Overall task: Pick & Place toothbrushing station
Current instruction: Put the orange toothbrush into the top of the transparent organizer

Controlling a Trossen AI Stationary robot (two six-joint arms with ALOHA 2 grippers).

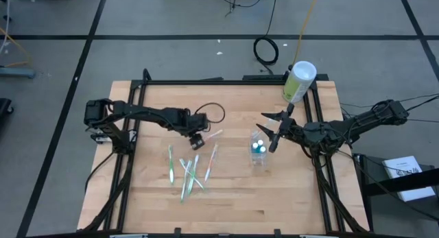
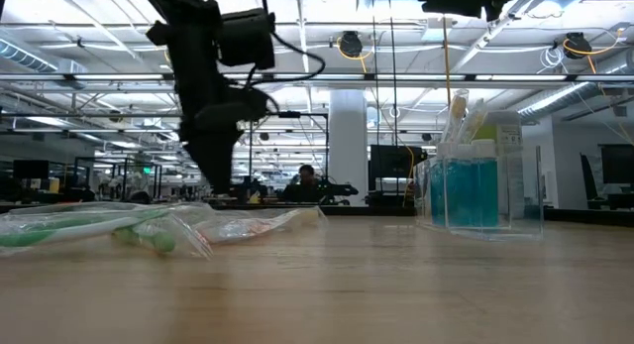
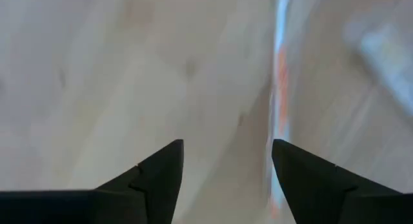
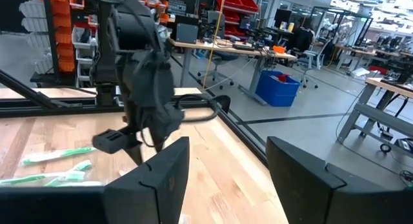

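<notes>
Both sets of jaws are spread wide with nothing between them. The left gripper [image 1: 197, 140] is pointed down at the wooden table [image 1: 288, 204], and in its wrist view there's bare wood between the two dark fingers [image 3: 155, 179], with a blurred white-and-orange toothbrush [image 3: 279, 108] just off to one side — not touching either finger as far as I can tell. The right gripper [image 1: 273, 130] hangs at about 1 o'clock of the clear plastic cup [image 1: 258, 150], fingers apart, not touching it.

The cup sits right of the table's centre and has three white-topped teal things standing in it; in the low view it reads as a clear box with blue-green contents [image 2: 474, 190]. The loose toothbrushes [image 1: 188, 171] are in wrappers — green and white, one pinkish — scattered left of centre, around 9 o'clock from the cup and at 6 o'clock of the left gripper. One more white one [image 1: 213, 135] lies just beside that gripper at 3 o'clock.

The pale-green canister with a white lid [image 1: 300, 80] stands on the table's far right corner, well apart from the cup.
</notes>
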